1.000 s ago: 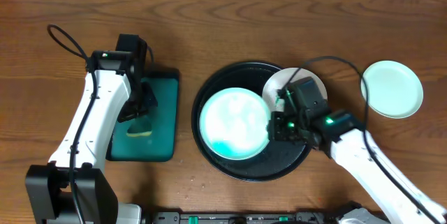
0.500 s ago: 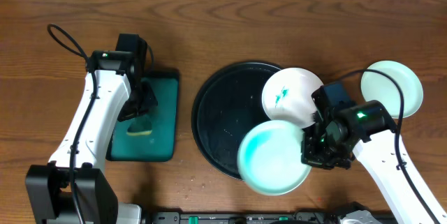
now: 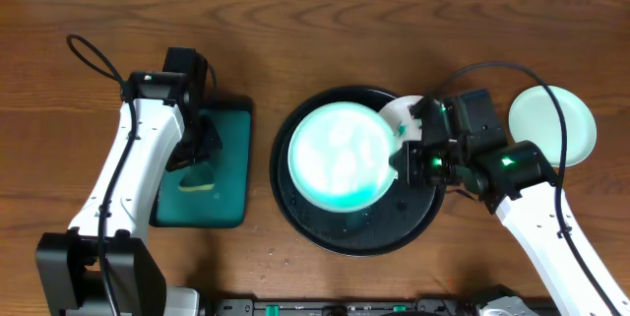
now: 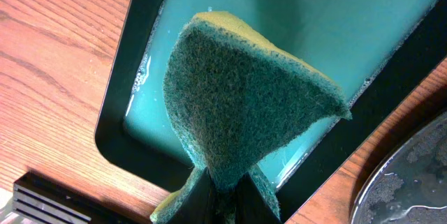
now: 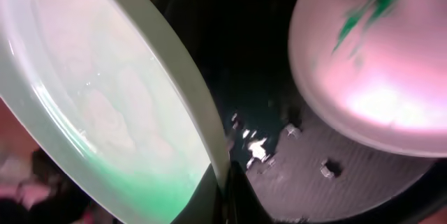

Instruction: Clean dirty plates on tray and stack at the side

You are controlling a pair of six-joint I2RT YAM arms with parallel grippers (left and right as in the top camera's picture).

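My right gripper (image 3: 396, 158) is shut on the rim of a pale-mint plate (image 3: 338, 157) with teal smears and holds it tilted over the black tray (image 3: 386, 229). In the right wrist view the jaws (image 5: 225, 190) pinch that plate's edge (image 5: 105, 105). A second white plate (image 3: 402, 112) with green smears (image 5: 377, 63) lies at the tray's far right. A third pale-mint plate (image 3: 552, 126) lies on the wood table at the right. My left gripper (image 3: 204, 147) is shut on a green sponge (image 4: 244, 105) over the teal tray (image 4: 349, 28).
The teal rectangular tray (image 3: 228, 208) holds liquid and sits left of the black tray. The black tray floor (image 5: 258, 63) is wet with droplets. A black cable loops at the far left (image 3: 89, 55). Bare wood lies along the back.
My right gripper swung the held plate off to the tray's front right, then back over the tray's left middle. The left arm and sponge have not moved.
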